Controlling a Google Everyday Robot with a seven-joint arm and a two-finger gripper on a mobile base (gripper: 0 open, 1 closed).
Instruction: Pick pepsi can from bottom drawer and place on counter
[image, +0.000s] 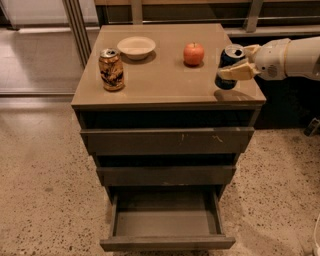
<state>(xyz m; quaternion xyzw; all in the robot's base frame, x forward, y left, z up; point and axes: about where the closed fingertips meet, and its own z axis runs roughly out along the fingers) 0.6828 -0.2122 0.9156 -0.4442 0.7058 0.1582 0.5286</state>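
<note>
The pepsi can, dark blue with a silver top, is upright over the right edge of the tan counter. My gripper comes in from the right on a white arm and is shut on the can, one cream finger across its front. The can hangs just above the counter. The bottom drawer is pulled out, and its grey inside holds nothing.
On the counter stand a gold-and-brown patterned can at the left, a white bowl behind it and a red apple just left of the pepsi can. The two upper drawers are shut. Speckled floor surrounds the cabinet.
</note>
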